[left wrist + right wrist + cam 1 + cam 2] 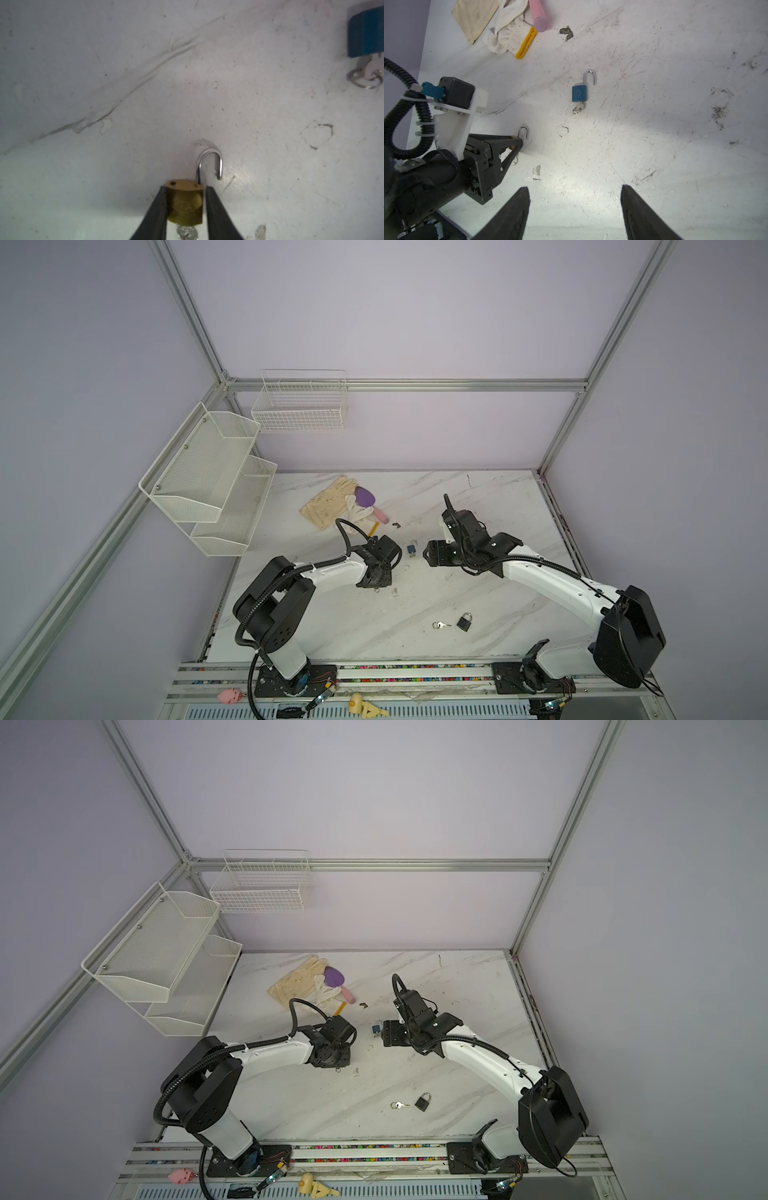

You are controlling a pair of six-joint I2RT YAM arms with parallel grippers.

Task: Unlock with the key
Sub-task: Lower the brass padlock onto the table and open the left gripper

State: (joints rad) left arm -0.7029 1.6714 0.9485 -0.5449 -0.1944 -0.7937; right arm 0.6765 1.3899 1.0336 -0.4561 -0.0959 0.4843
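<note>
A small brass padlock point(185, 205) lies on the marble table with its steel shackle point(209, 162) swung open and a key point(186, 231) in its underside. My left gripper point(185, 188) straddles its body: one finger touches it, the other stands a sliver off. In the right wrist view that shackle point(523, 132) and the key ring show past the left gripper point(517, 141). A blue padlock point(579, 93), shackle open and key point(579, 107) inserted, lies just beyond. My right gripper point(575, 193) hovers open and empty, facing both locks.
In both top views a shut black padlock point(464, 621) and a loose key point(440, 625) lie near the front edge. Gloves point(328, 506) and a purple and pink tool point(368, 499) lie at the back. White mesh shelves point(208, 477) and a wire basket point(299, 406) hang on the walls.
</note>
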